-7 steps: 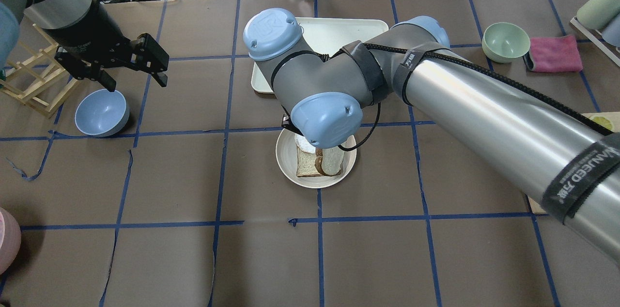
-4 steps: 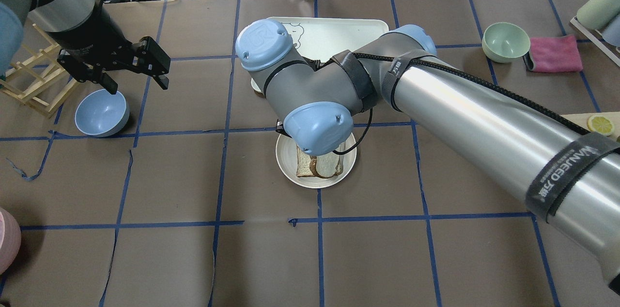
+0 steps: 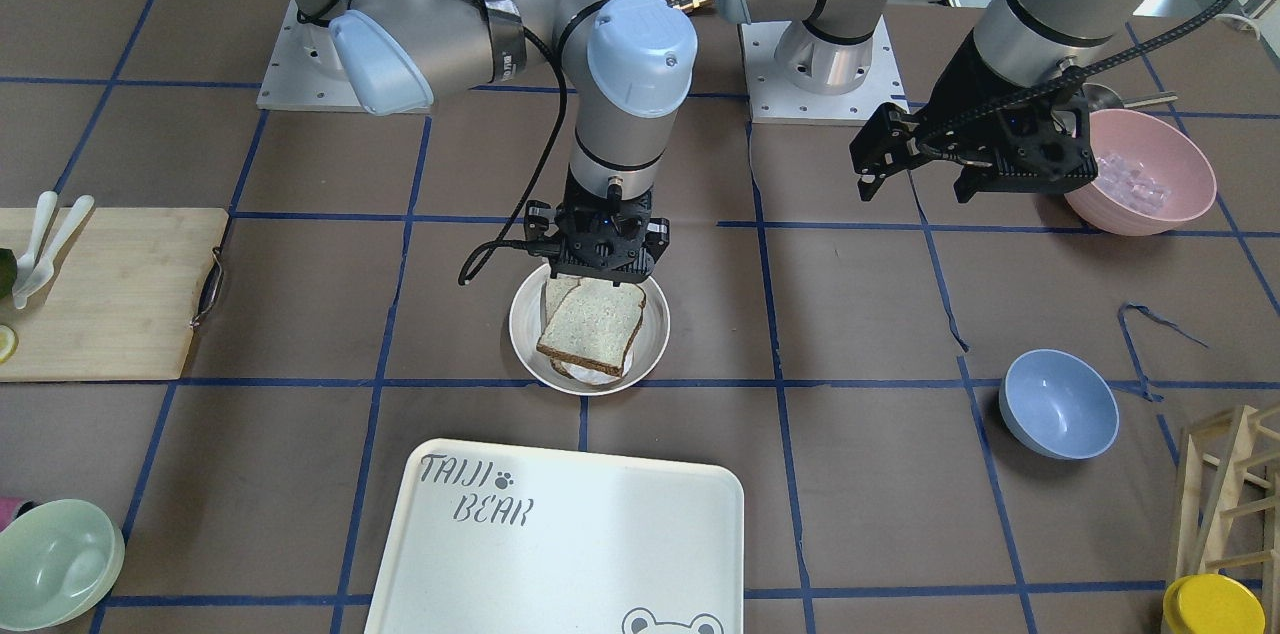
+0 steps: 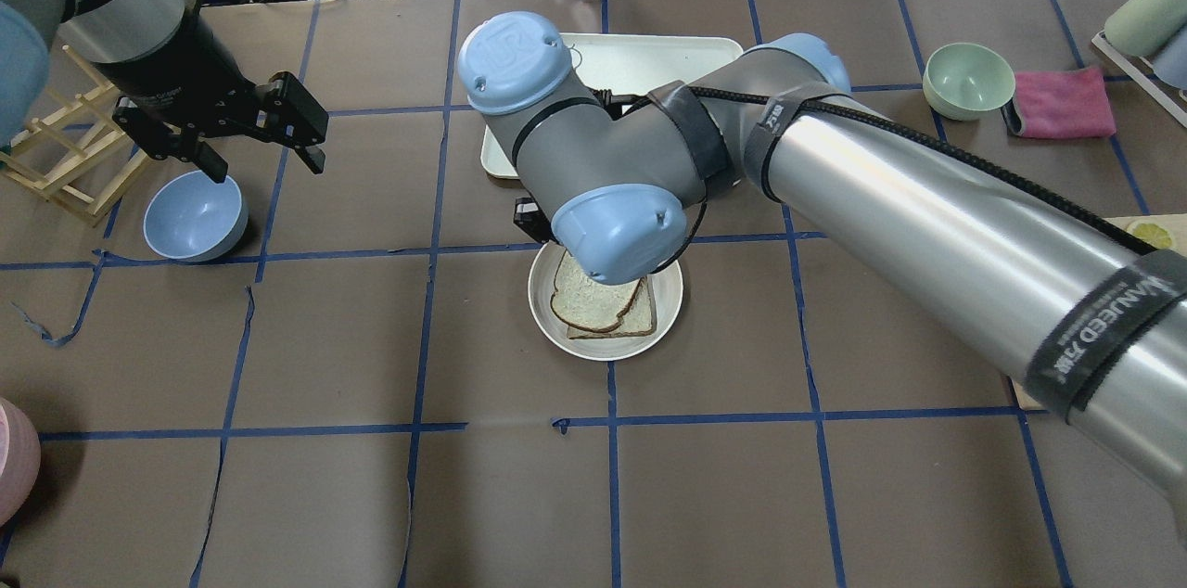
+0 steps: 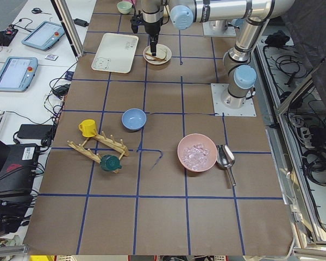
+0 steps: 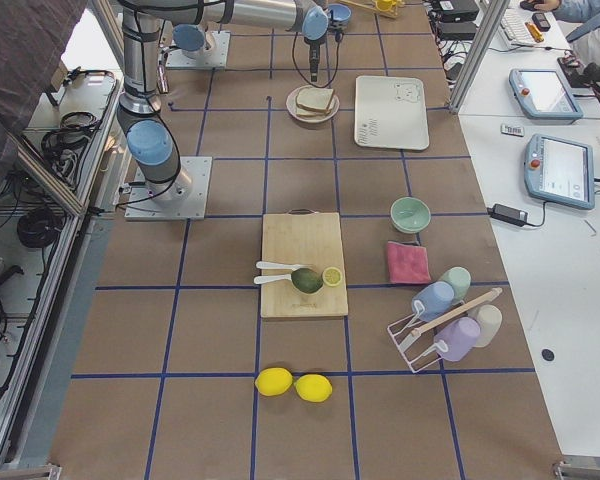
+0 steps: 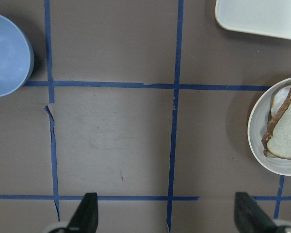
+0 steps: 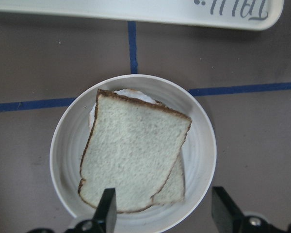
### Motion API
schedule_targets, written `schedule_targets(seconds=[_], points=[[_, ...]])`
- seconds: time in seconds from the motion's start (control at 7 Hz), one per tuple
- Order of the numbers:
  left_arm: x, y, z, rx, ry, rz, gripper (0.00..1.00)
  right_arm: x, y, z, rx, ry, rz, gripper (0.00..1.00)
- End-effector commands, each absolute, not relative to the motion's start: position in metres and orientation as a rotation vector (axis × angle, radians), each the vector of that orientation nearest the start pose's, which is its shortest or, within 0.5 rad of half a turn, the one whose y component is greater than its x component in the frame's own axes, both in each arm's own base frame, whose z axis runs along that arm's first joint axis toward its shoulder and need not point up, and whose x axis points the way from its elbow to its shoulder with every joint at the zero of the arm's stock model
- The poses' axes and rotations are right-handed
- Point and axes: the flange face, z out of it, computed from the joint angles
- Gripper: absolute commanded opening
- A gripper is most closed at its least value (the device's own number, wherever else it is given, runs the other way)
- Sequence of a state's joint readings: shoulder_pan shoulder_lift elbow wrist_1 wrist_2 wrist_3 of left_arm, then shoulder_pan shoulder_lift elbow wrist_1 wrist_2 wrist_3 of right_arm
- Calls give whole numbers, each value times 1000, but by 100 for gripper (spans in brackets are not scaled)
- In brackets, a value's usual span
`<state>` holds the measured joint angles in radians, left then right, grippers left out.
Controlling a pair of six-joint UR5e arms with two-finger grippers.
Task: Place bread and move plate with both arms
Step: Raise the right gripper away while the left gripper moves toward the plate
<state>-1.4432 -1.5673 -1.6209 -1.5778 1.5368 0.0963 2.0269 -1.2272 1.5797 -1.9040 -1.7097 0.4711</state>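
While the counter carries plenty, the plate sits mid-grid w/ the bread flat atop another slice. Right gripper hangs over it, jaws apart, empty: I'd lift straight up. Left gripper, also spread, hovers at plate's 10 o'clock from behind the robot, well apart.

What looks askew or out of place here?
The top bread slice lies skewed on the plate, not lined up with the slice beneath. A strip of blue tape is peeling near the blue bowl.

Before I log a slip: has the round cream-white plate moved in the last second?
No. The plate still covers the same stretch of blue tape line.
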Motion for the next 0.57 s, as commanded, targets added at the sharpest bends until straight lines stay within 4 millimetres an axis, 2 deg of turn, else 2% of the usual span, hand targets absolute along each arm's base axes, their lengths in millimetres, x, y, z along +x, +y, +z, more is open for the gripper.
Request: schedule_targets(seconds=[0.0,0.14,0.29,0.43], points=[[-73,-504,450,-54,3183,120,100,265,-548,370,-184,3253,-80,100],[-71,-513,447,-45,3177,53,100,226,-544,391,-205,3200,39,100],[-70,-515,439,-25,3171,43,100,211,-526,438,-165,3146,30,100],[-71,-511,421,-33,3174,81,100,208,-507,482,-167,3146,16,100]])
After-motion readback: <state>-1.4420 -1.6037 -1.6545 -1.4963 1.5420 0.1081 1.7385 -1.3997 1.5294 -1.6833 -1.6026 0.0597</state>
